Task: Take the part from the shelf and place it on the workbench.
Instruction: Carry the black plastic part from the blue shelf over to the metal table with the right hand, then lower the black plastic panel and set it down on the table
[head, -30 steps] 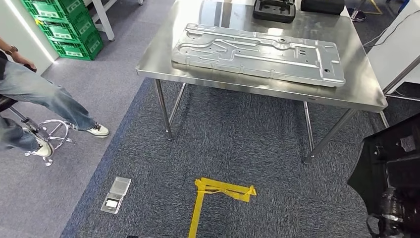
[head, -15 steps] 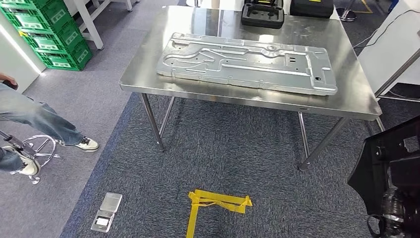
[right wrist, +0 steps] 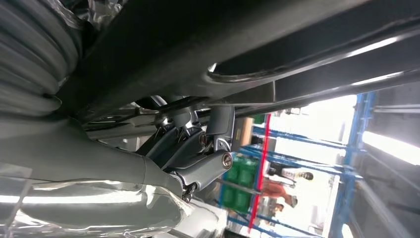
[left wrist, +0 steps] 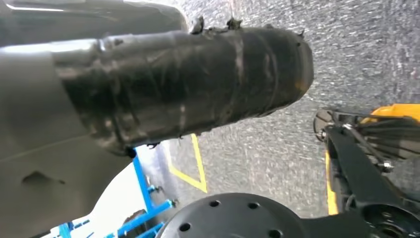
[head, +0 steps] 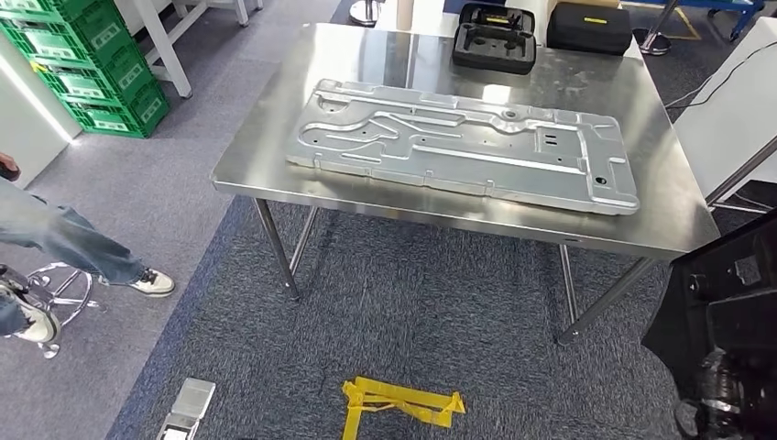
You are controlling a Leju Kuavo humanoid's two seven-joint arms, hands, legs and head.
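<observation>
Black part (head: 724,312) hangs low at the robot's right side, well apart from the workbench (head: 275,119). Right hand (right wrist: 198,148) seems to grip the part's edge. I cannot tell how the left hand (left wrist: 74,124) is. Walk close first, then put it down softly on the bare far left corner, away from the silver plate (head: 458,142).

One steel workbench (head: 275,119) stands here with one long stamped metal panel (head: 463,145) lying on it, and behind that two black cases (head: 496,38) sit along the far edge. Off to the side are stacked green crates (head: 82,64), at least four by my count. On the carpet lie one yellow tape mark (head: 399,403) and one small silver box (head: 183,411), and one person's leg (head: 69,240) shows beside one stool base (head: 50,293).
</observation>
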